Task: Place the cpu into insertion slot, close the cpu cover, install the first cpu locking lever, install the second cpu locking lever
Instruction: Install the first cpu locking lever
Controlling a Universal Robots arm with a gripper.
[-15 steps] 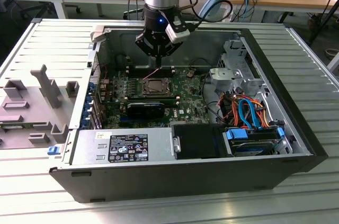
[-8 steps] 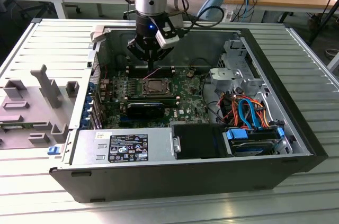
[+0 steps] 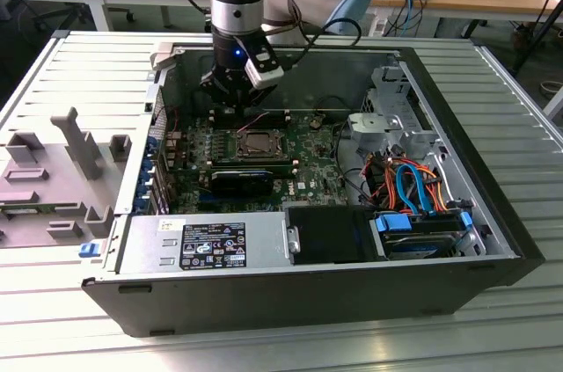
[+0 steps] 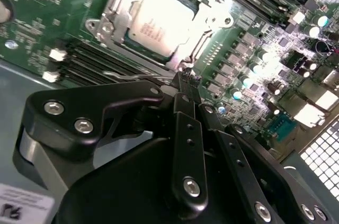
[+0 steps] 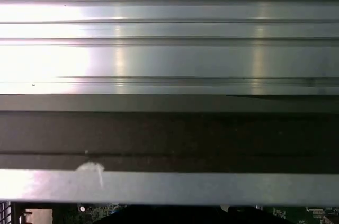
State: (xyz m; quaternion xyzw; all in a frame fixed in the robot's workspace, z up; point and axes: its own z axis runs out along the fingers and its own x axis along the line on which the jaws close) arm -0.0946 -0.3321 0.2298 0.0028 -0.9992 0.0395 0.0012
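My black tool [image 4: 186,78] hung over the green board, fingers drawn together on nothing, tips just beside the thin silvery metal cpu cover [image 4: 114,9]. The flat square silvery-grey cpu [image 4: 159,23] sat in the metal-rimmed insertion slot [image 3: 255,145], framed by the cover's window. I judged it light, rigid, fragile; edges only.

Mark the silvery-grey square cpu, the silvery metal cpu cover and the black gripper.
silvery-grey square cpu [image 4: 159,20], second wrist view, middle of its metal top.
silvery metal cpu cover [image 4: 117,2], second wrist view, frame edge beside the chip.
black gripper [image 4: 186,78], second wrist view, its tips.
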